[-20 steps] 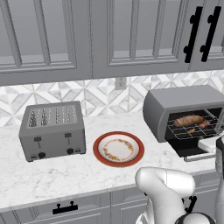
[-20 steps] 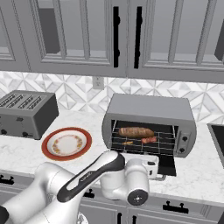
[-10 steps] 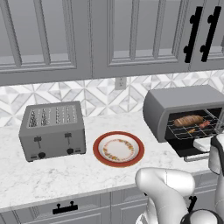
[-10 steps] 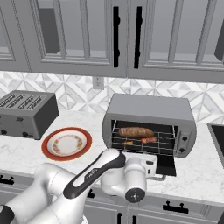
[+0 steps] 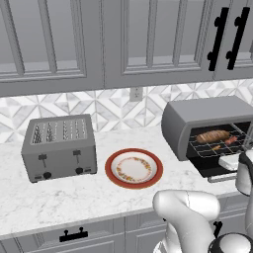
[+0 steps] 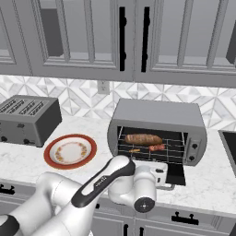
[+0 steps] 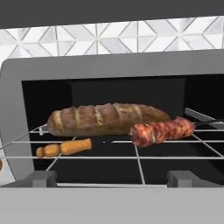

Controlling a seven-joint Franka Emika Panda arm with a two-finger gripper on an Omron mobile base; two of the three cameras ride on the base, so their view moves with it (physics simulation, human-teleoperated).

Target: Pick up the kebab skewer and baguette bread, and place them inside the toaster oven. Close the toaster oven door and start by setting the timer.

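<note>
Baguette bread (image 7: 107, 119) and kebab skewer (image 7: 131, 135) lying side by side on the wire rack (image 7: 140, 157) inside the toaster oven (image 6: 159, 124), bread behind, skewer in front. Toaster oven door (image 6: 173, 173) hanging open and down at the counter edge. Compared with a second ago, only a small shift of the arm in front of the oven; food unmoved. Gripper (image 6: 159, 177) spread wide, holding nothing, low before the opening. Loading judged done; door closing and timer not yet done. Red-rimmed plate (image 5: 133, 168) bare beside the four-slot toaster (image 5: 60, 147).
</note>
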